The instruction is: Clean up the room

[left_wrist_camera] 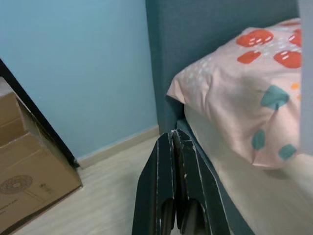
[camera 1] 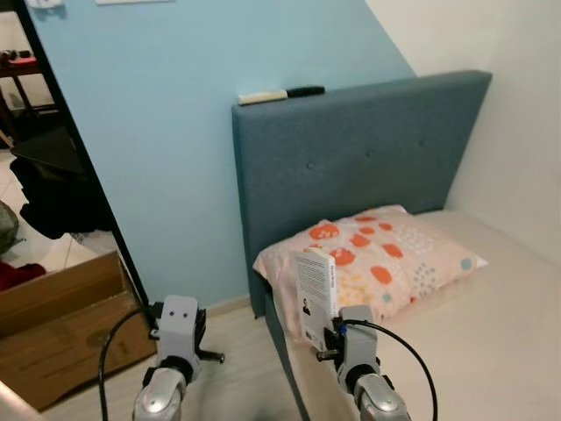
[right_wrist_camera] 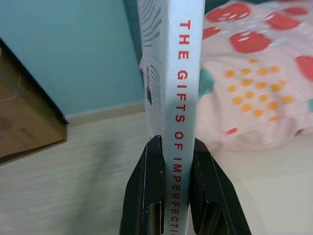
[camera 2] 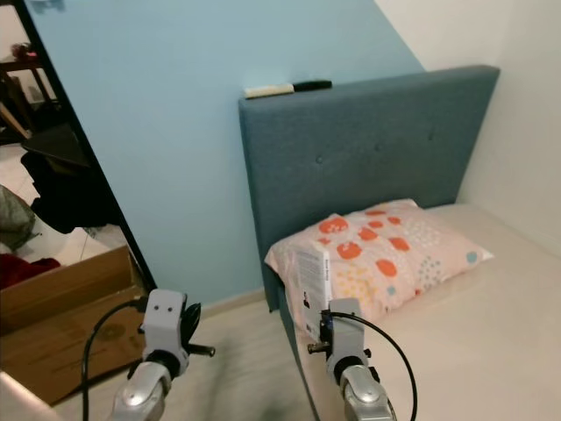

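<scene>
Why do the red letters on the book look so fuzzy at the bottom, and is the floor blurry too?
In the right wrist view, the book sits so close to the camera that its lower letters go soft between the right gripper fingers; the floor there looks smeared too. In the left eye view, the pillow is fairly sharp.

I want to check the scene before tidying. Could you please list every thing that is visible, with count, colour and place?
book: 1, white with red spine letters, held upright over the bed's near corner
pillow: 1, peach with red, orange and teal spots, on the bed against the headboard
bed: 1, beige mattress, right side
headboard: 1, grey-blue, against the wall
marker: 1, white and black, on top of the headboard
cardboard box: 1, brown, on the floor at left
right hand: 1, black fingers shut on the book
left hand: 1, black fingers shut, above the floor
</scene>
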